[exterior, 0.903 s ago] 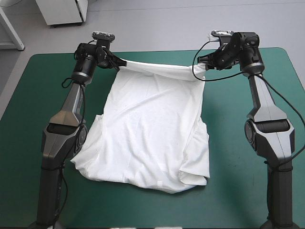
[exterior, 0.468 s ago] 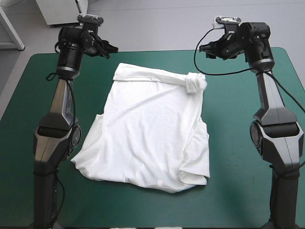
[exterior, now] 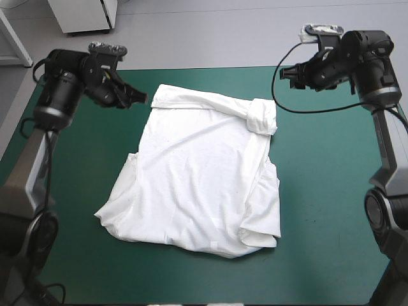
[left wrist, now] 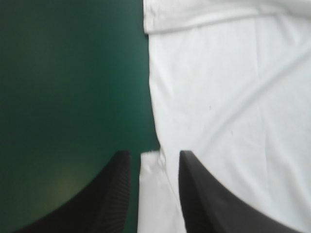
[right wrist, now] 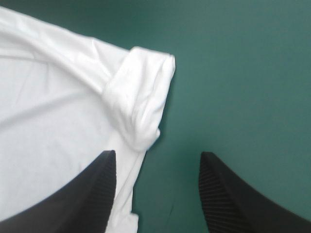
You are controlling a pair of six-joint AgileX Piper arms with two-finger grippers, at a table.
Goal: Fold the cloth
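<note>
The white T-shirt (exterior: 197, 172) lies folded over on the teal-green cover, its far edge a rolled band ending in a bunched knot (exterior: 260, 115) at the far right corner. My left gripper (exterior: 140, 98) hovers open just off the far left corner, touching nothing. In the left wrist view its fingers (left wrist: 154, 154) stand apart above the T-shirt's side edge (left wrist: 228, 97). My right gripper (exterior: 285, 73) hangs open beyond the knot. In the right wrist view the rolled corner (right wrist: 141, 92) lies ahead of the spread right gripper (right wrist: 158, 154).
Teal-green cover (exterior: 331, 178) shows in wide strips to the right and left (exterior: 70, 191) of the T-shirt. The T-shirt's near hem (exterior: 191, 245) lies a little short of the table's front edge.
Earlier both grippers held the far edge stretched between them. They have let go, the edge has dropped onto the T-shirt, and both arms have drawn outward and away.
</note>
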